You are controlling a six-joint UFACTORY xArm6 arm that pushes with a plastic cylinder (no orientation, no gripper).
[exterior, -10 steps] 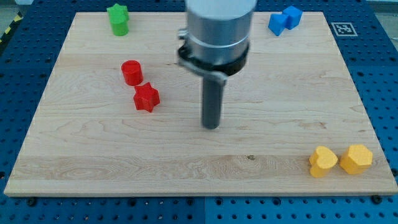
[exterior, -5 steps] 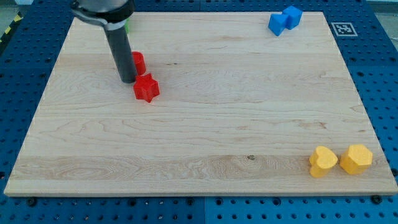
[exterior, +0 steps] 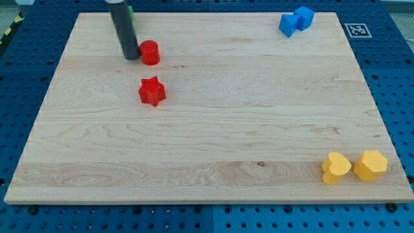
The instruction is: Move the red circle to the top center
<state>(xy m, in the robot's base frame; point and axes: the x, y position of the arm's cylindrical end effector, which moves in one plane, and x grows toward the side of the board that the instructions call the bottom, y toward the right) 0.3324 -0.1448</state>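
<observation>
The red circle stands on the wooden board in the upper left part. My tip rests on the board right against the circle's left side. The rod rises from it to the view's top edge. A red star lies just below the circle, apart from it.
A green block shows only as a sliver behind the rod at the top left. Two blue blocks sit together at the top right. Two yellow blocks sit together at the bottom right. A printed marker lies off the board's top right corner.
My tip swept from the board's middle to the left, then up. The red circle has moved up and a little right, away from the red star. The star has barely shifted.
</observation>
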